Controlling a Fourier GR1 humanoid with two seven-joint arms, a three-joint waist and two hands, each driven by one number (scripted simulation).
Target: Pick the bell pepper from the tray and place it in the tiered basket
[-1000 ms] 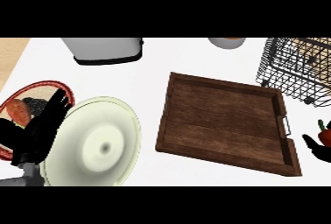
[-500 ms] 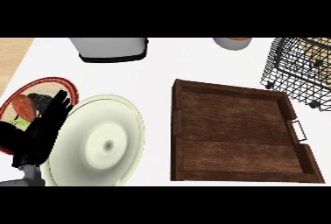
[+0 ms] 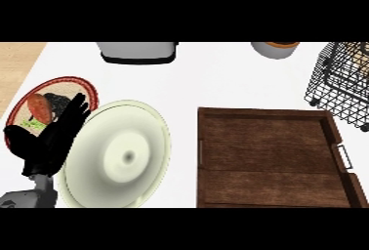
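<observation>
Here the left robot hand (image 3: pixel 45 139) rests, fingers straight and apart, well left of the tray (image 3: pixel 267 161).

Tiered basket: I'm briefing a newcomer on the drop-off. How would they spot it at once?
Find the big dark wooden tray on the right of the counter. Just past its far right corner stands the tiered basket, cut by the view's right edge. It alone is black open wire mesh; everything nearby is solid.

Low-left: left robot hand (image 3: pixel 48 140) resting, fingers straight, pointing up.
</observation>
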